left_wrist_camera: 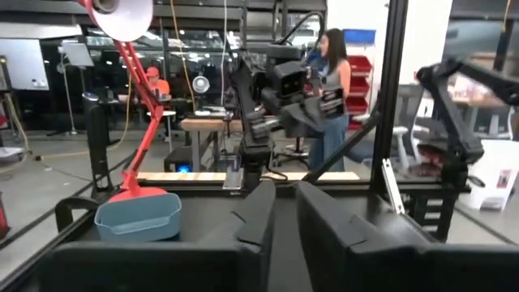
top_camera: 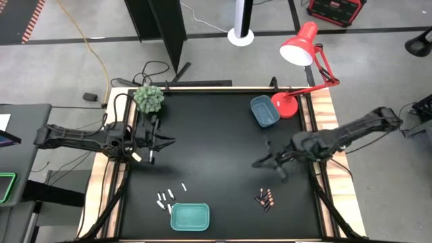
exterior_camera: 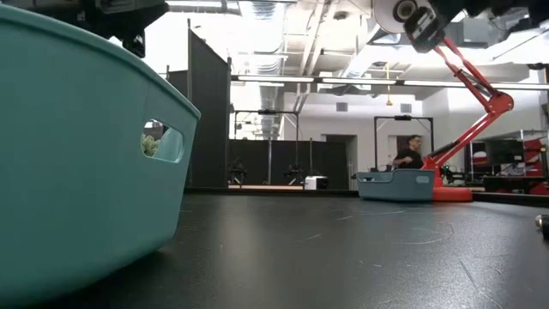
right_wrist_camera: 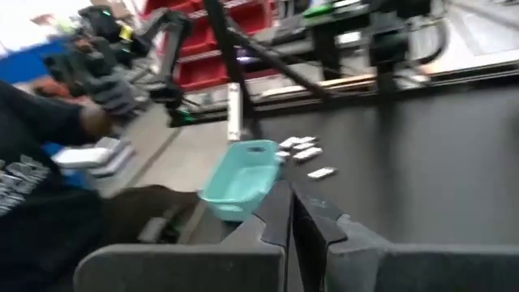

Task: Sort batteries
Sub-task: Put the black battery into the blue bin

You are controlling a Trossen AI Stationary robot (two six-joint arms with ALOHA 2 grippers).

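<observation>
White batteries [top_camera: 169,196] lie loose on the black table near its near edge, just beyond the teal tray [top_camera: 190,216]. They also show in the right wrist view as white batteries [right_wrist_camera: 302,150] beside the teal tray [right_wrist_camera: 239,180]. A cluster of dark batteries [top_camera: 264,199] lies to the right. My left gripper [top_camera: 170,142] hovers over the table's left side, slightly open and empty. My right gripper [top_camera: 257,164] hangs above the table, up from the dark batteries, shut and empty; its fingers [right_wrist_camera: 289,217] point toward the teal tray.
A blue tray [top_camera: 264,111] and a red desk lamp [top_camera: 300,47] stand at the far right corner, and a small green plant [top_camera: 148,98] at the far left. The table's middle is bare black mat. People stand in the room beyond the table [left_wrist_camera: 328,89].
</observation>
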